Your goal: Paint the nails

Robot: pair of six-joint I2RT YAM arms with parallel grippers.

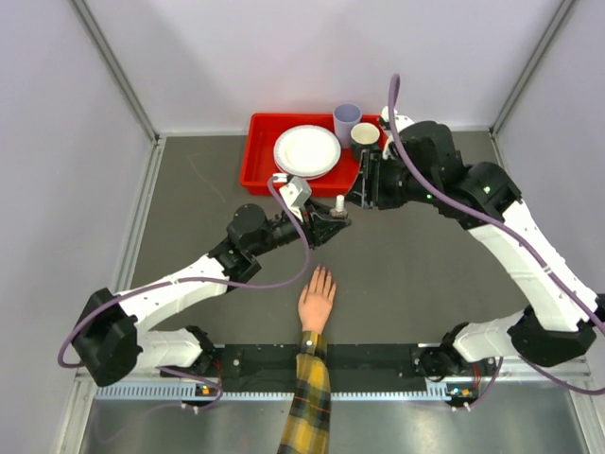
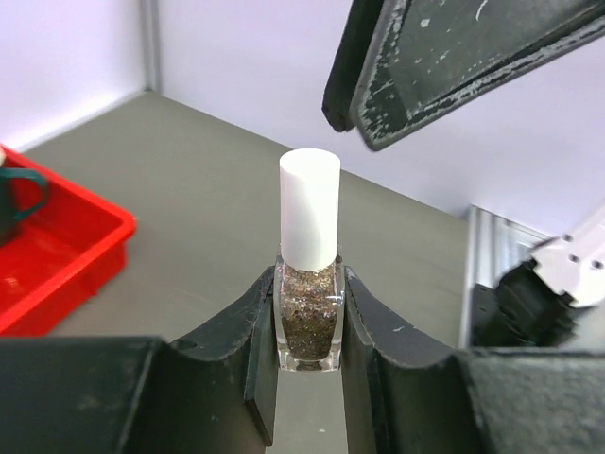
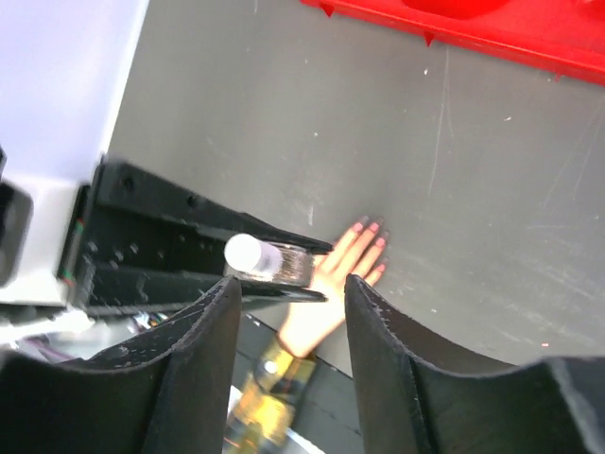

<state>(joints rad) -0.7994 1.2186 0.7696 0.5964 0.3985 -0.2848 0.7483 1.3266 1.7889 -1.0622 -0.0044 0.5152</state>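
Stage shown: preparation, with no painting begun as far as the views allow. The left gripper is holding a small clear bottle of dark glittery polish upright over the middle of the tabletop, its fingers pinching the glass body on both sides. The white cap is sitting on the bottle, so the brush is not yet out. The right gripper is hovering just above and beside the cap with its fingers spread and nothing between them; it is not touching the cap in the left wrist view.

The hand is lying flat, palm down, at the middle of the tabletop's near edge, its plaid sleeve running off that edge and its fingertips pointing toward the far edge. The nails are well apart from the bottle and from both grippers (they are looking pinkish in the right wrist view, but whether that is polish or their own colour cannot be told). No dark glitter is showing on them.

Judged remaining: taking off the cap, carrying the brush down to the hand, and coating each of the five nails. A red tray with a plate and cups is standing at the far edge, uninvolved.
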